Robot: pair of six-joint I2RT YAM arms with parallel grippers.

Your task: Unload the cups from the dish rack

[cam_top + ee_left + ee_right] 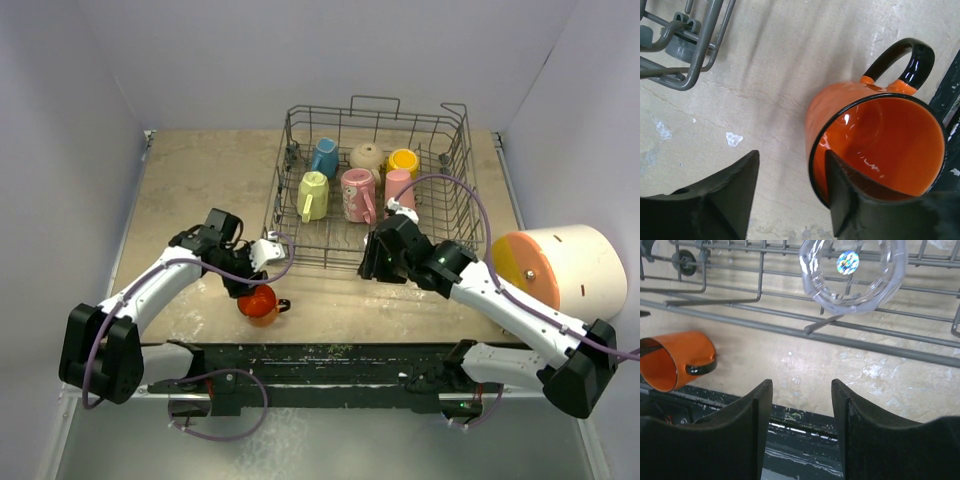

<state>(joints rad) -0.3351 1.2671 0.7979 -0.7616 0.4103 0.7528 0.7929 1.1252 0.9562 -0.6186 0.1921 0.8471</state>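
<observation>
Beside the dish rack (330,255), orange mug (880,145) partly hidden by left pincer (792,157)

The left arm (165,278) and right arm (505,300) bend inward. The left gripper (792,170) and right gripper (802,390) both hold their fingers (735,200) apart.

Contents, by count. One desk (200,180). One wire dish rack (455,190). Eight cups: blue cup (324,157), beige cup (366,155), yellow cup (403,161), yellow-green mug (313,195), pink mug (357,193), pink tumbler (399,186), clear glass (852,275), orange mug (259,303). One white cylinder (570,265) with an orange end. Two arms, left arm (150,290) and right arm (510,305). Two claws, left claw (790,170) and right claw (802,395), two fingers on each.
</observation>
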